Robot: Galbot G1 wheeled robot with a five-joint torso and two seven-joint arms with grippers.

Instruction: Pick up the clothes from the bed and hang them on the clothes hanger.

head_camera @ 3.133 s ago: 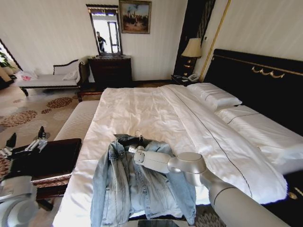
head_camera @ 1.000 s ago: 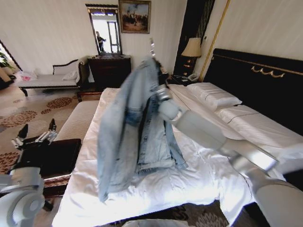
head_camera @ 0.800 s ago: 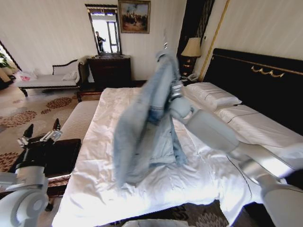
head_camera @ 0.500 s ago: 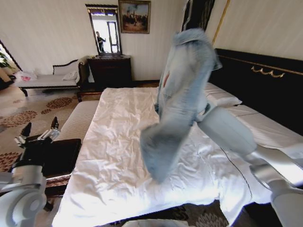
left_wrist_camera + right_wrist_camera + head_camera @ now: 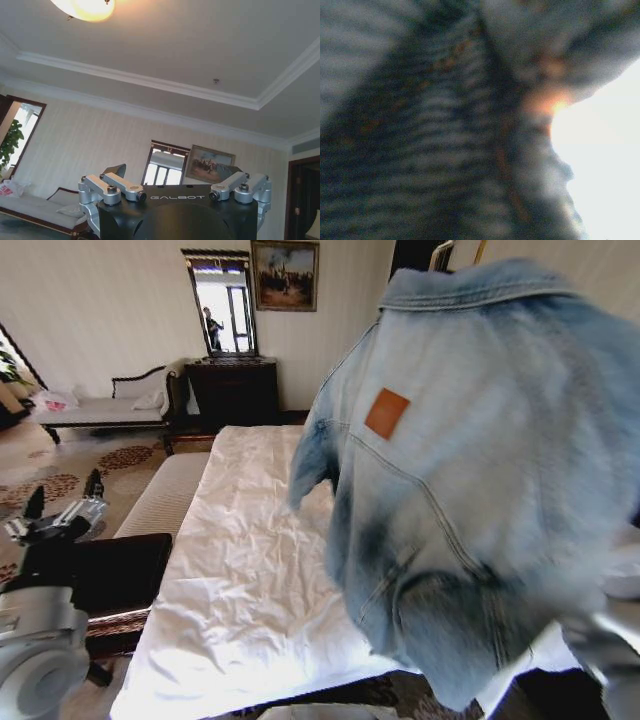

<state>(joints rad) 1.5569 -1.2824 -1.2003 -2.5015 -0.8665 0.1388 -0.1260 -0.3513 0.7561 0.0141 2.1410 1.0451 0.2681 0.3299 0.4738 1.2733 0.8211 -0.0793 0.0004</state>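
The clothes, a light-blue denim jacket (image 5: pixel 470 470), hang in the air close to my head camera. Its back faces me, with a brown leather patch (image 5: pixel 386 413) below the collar. A slim hook of the clothes hanger (image 5: pixel 440 252) pokes up above the collar; the rest of the hanger is hidden inside the jacket. My right gripper is hidden behind the jacket and holds it up, and denim (image 5: pixel 445 125) presses against the right wrist camera. The bed (image 5: pixel 250 540) lies below with bare, wrinkled white sheets. My left gripper (image 5: pixel 52 516) (image 5: pixel 175 192) is open and empty, raised at the far left.
A dark wooden table (image 5: pixel 120 570) stands by the bed's left corner, just beside my left arm. A cream bench (image 5: pixel 165 495) runs along the bed's left side. A chaise (image 5: pixel 100 405) and a dark dresser (image 5: pixel 232 388) stand at the far wall.
The right arm has lifted the jacket off the bed and swung it up and to the right, close to the head camera. The left gripper has shifted slightly left.
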